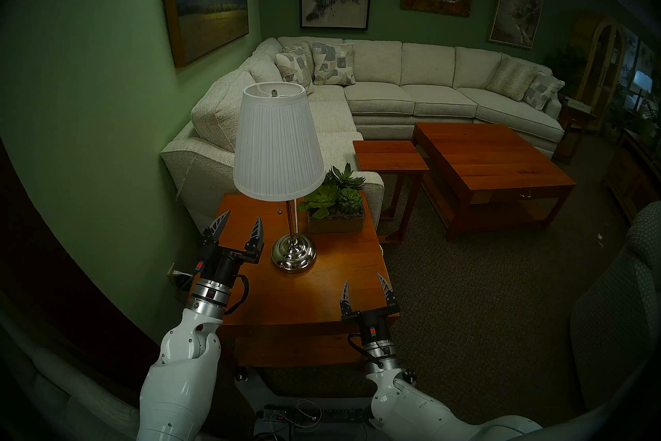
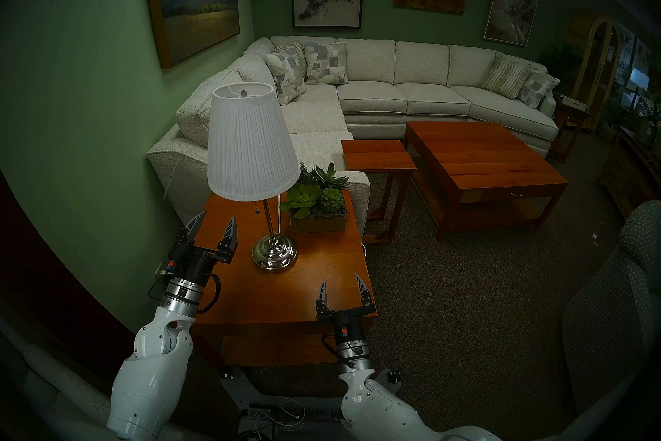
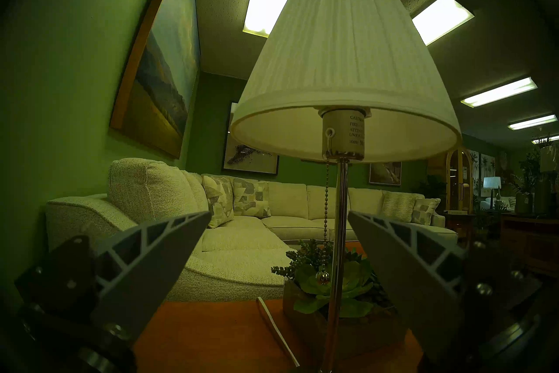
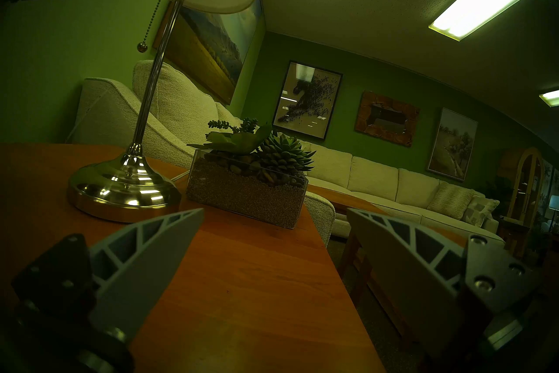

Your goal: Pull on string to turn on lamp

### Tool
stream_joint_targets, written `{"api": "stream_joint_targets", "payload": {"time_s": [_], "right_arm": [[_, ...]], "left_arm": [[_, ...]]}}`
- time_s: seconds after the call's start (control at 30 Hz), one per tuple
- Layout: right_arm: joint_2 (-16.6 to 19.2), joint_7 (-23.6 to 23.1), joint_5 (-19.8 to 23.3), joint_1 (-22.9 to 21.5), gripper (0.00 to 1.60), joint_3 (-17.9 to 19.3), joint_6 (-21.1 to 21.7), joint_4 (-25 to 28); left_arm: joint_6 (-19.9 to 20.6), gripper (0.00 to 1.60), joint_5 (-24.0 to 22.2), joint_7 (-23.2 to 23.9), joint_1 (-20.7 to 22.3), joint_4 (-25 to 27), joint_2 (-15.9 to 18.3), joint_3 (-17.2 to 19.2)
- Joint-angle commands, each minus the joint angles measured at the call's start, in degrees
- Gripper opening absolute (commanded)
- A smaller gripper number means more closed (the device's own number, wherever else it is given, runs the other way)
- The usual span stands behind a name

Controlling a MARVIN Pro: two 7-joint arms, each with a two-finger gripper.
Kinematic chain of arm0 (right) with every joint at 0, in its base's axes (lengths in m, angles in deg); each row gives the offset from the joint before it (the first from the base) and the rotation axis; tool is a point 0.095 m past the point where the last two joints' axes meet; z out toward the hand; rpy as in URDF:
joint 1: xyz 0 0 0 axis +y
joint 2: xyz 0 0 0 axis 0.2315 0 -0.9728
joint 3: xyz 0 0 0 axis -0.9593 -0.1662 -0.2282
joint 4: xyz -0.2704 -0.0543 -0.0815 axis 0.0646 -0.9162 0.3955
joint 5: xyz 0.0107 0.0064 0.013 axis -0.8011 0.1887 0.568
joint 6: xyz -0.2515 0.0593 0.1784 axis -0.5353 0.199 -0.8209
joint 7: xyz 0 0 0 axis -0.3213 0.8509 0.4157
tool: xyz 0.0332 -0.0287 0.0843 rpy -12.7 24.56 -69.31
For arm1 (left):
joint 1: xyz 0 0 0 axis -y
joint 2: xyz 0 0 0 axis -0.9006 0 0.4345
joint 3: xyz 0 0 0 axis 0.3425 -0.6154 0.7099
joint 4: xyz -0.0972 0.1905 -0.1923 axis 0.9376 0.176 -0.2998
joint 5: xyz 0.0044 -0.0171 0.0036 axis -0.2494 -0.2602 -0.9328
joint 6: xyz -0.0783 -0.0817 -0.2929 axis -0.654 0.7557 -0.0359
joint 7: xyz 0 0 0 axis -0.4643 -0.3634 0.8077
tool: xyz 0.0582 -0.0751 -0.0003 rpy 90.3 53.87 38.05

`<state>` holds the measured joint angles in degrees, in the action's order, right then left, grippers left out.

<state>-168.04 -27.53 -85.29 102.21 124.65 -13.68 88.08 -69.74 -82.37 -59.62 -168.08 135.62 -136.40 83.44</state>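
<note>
Hangs vertically ahead and right of the left gripper (image 1: 239,221), fingers spread wide and empty: beaded pull chain (image 3: 326,213), nearer than right gripper (image 1: 365,287), likewise spread, empty.

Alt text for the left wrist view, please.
The open left pincer faces the unlit lamp, whose beaded string hangs untouched beside the pole, ending in a bead. Behind on the table sits a succulent planter, with a pale sofa and green walls beyond.
</note>
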Motion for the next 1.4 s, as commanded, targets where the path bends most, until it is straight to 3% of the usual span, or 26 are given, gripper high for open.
{"api": "stream_joint_targets", "payload": {"time_s": [0.0,0.23,0.7,1.37], "right_arm": [[-0.11,0.35,-0.27,-0.86,1.60,0.14,-0.05,1.13],[-0.11,0.30,-0.28,-0.87,1.60,0.17,-0.09,1.09],[-0.17,0.30,-0.40,-0.83,1.60,0.32,-0.07,1.12],[-0.21,0.24,-0.46,-0.86,1.60,0.41,-0.14,1.02]], "left_arm": [[-0.83,1.60,2.95,-2.92,2.06,2.32,-2.45,-0.77],[-1.46,1.60,7.01,-7.07,3.84,0.96,-5.11,-2.18],[-2.31,1.60,13.94,-12.22,6.62,-2.04,-6.86,-3.83],[-4.09,1.60,18.40,-16.09,13.06,-9.04,-7.55,-5.06]]}}
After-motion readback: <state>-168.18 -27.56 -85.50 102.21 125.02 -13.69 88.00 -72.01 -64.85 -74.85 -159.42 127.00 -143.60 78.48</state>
